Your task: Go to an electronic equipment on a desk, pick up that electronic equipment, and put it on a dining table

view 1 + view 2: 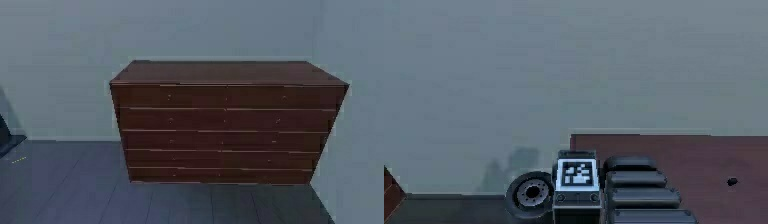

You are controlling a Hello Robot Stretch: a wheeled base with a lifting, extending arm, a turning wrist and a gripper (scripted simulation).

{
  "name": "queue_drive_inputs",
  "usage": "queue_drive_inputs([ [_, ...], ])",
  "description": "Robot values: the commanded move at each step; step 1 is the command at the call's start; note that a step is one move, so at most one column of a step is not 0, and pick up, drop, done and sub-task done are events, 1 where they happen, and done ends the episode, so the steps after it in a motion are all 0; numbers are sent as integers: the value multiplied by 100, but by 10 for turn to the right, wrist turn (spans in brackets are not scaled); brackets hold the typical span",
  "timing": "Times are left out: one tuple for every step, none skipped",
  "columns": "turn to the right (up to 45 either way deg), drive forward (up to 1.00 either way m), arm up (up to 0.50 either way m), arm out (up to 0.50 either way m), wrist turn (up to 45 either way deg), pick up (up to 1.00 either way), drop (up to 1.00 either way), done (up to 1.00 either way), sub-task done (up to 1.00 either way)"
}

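Observation:
In the arm side view my arm (634, 190) is a stack of dark segments at the bottom edge, with a white marked square (577, 173) at its end. Left of the square sits the gripper's (532, 195) round dark body, low against the grey wall. Its far end cannot be made out, so I cannot tell whether it holds anything. A dark brown top (684, 155) lies behind the arm on the arm side view's right, with a small dark speck (731, 182) on it.
A wide dark brown chest of drawers (225, 125) stands ahead against the pale grey wall, close to the room's corner at the forward view's right. Dark blue-grey floor (70, 185) stretches to its left. A brown edge (390, 185) shows at the arm side view's bottom left.

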Motion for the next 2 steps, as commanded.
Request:
queue_drive_inputs([
  [-420, 0, 0, 0, 0, 0, 0, 0, 0],
  [0, 35, 0, 0, 0, 0, 0, 0, 0],
])
